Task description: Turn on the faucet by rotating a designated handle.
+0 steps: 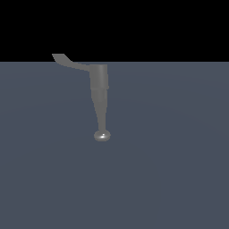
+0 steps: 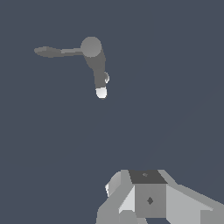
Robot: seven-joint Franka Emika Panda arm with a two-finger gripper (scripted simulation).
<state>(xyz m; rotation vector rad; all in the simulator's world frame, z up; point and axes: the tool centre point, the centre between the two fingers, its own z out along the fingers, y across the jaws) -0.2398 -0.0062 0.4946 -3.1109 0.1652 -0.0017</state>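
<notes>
Here the faucet (image 1: pixel 100 96) stands alone on the flat grey bench (image 1: pixel 179 170), toward the far edge of the surface in the exterior view, its tapering column running nearer to end in a small shiny knob (image 1: pixel 102 135). The handle (image 1: pixel 68 61) sticks out sideways from the faucet's wide far end toward the exterior view's left, its flared tip slightly upturned. Nothing touches it, so the turning has not begun.

The tool (image 2: pixel 148 201) shows only in the wrist view, and only as a white and grey housing at the frame's edge, well apart from the faucet. Its fingertips are cut off, so whether they stand apart or together cannot be told.

The main risk is likely the approach. The handle is thin and flat, and a tool arriving slightly off could slide over it or catch the column instead. Pushing close to the pivot would give poor leverage; pushing at the flared tip might let the tool slip off the end as the lever swings.

The exterior view gives the faucet's profile and the handle's upturn, but no arm at all. The wrist view looks down along the fixture, showing the rounded top (image 2: pixel 91 46) where the handle meets it and the open gap between tool and faucet.
</notes>
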